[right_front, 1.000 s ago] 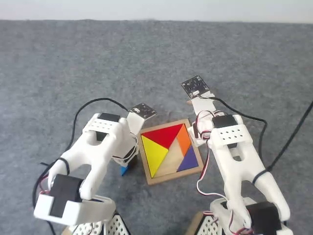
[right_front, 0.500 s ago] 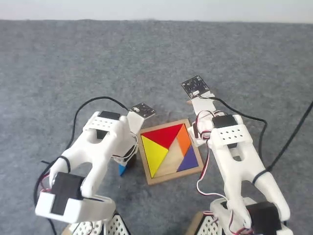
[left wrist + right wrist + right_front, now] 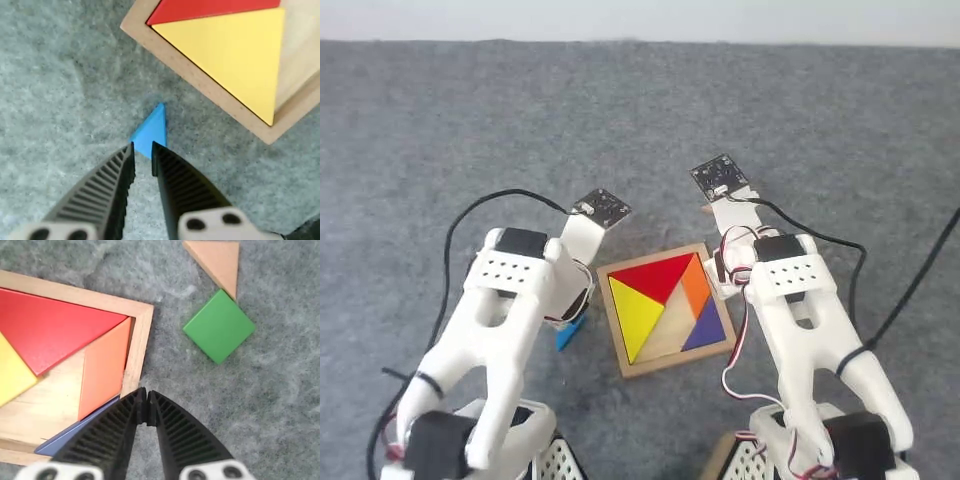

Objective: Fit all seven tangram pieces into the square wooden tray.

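Grey carpet (image 3: pixel 420 150) bears the tray (image 3: pixel 680 360); left fingers (image 3: pixel 115 185) hover over a blue triangle (image 3: pixel 152 132), right fingers (image 3: pixel 115 430) clenched empty.

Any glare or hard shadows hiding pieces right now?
High view: even light, no glare on the tray. Left wrist view: blue triangle evenly lit, no hard shadow. Right wrist view: green square evenly lit, no glare.

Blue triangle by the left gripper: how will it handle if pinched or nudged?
The blue triangle looks thin, flat and rigid, so probably light and unlikely to flex or roll. Lying on the fuzzy grey mat, it may drag rather than slide. Its tapered shape could let it twist in a pinch.
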Robot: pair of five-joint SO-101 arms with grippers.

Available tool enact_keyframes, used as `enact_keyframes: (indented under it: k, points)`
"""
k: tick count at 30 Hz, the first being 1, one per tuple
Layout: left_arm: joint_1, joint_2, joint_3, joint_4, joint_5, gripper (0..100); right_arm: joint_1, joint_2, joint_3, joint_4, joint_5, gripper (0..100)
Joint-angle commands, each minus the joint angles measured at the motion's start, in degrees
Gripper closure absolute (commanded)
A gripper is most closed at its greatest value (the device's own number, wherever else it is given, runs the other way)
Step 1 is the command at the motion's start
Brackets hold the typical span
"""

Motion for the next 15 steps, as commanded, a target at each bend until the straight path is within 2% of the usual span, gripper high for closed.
enact_keyframes:
  k: [1,6,12,15]
  points:
    - [-0.2,0.9,-1.1,0.7,0.1,94,0.8,-0.7,-0.4,0.3,0.6,99.1]
    - [-1.5,6.2,-1.0,-1.2,0.2,81,0.8,-0.7,-0.4,0.3,0.6,99.1]
    - [-6.2,7.8,3.7,-10.1,2.4,80,0.8,-0.7,-0.4,0.4,0.6,99.1]
    - [-7.6,6.4,4.5,-11.0,2.3,80,0.8,-0.7,-0.4,0.4,0.6,99.1]
